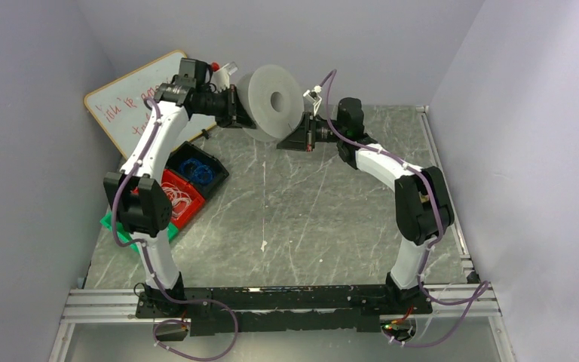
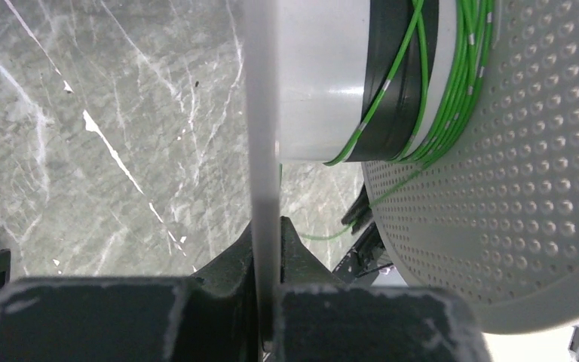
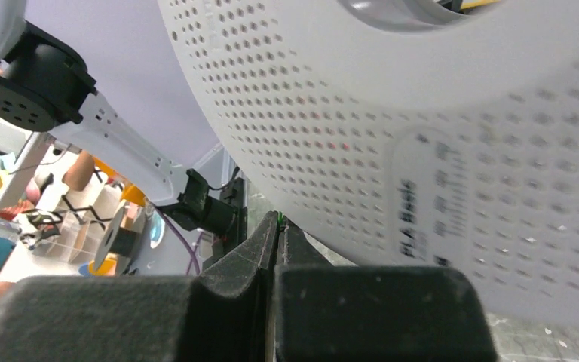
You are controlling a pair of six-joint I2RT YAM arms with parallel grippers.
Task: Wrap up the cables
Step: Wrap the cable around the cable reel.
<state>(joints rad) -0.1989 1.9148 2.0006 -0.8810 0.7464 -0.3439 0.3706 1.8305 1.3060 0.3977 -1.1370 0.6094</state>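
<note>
Pinching the spool [image 2: 513, 188] rim with my left gripper [image 2: 265, 226]; right gripper [image 3: 277, 226] squeezes the thin, floppy cable [image 2: 467, 75]. Best held softly near the spool.

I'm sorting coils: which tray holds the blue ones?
The black tray, with blue coils, set behind the red tray, which holds whitish coils instead.

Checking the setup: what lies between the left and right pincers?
A perforated grey spool carrying green cable sits between the left pincer and right pincer; the top view shows it.
</note>
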